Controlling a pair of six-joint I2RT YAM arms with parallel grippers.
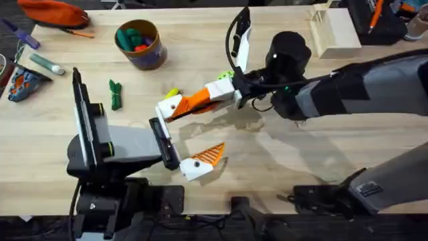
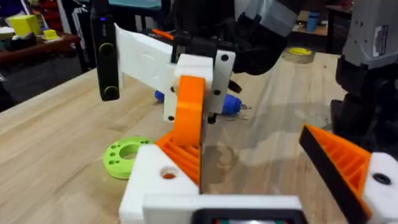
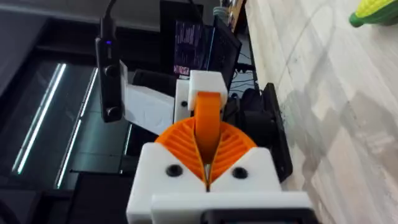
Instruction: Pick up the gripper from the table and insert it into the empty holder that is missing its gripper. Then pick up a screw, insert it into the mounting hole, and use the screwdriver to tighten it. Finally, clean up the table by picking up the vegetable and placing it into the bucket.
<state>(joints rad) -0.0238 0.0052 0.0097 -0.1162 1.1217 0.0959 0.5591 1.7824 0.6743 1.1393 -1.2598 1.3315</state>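
My right gripper [image 1: 212,94] is shut on the orange ribbed gripper [image 1: 194,100] [image 3: 208,121]. The piece's far end meets the white holder [image 1: 170,107] [image 2: 155,180] on the left arm, whose round mounting hole faces up. My left gripper [image 1: 190,132] stands open; its other mount carries an orange ribbed finger [image 1: 210,154] [image 2: 339,158]. The blue screwdriver [image 2: 231,104] lies on the table behind the left gripper. A corn vegetable [image 3: 376,12] rests on the wood. The bucket [image 1: 140,44] stands at the far left with toy pieces inside. No screw is in view.
A bright green disc [image 2: 124,157] lies beside the holder. A small green toy piece [image 1: 115,94] lies left of centre. A wooden block [image 1: 334,30] sits at the far right, and pouches and tools [image 1: 27,67] sit at the far left corner.
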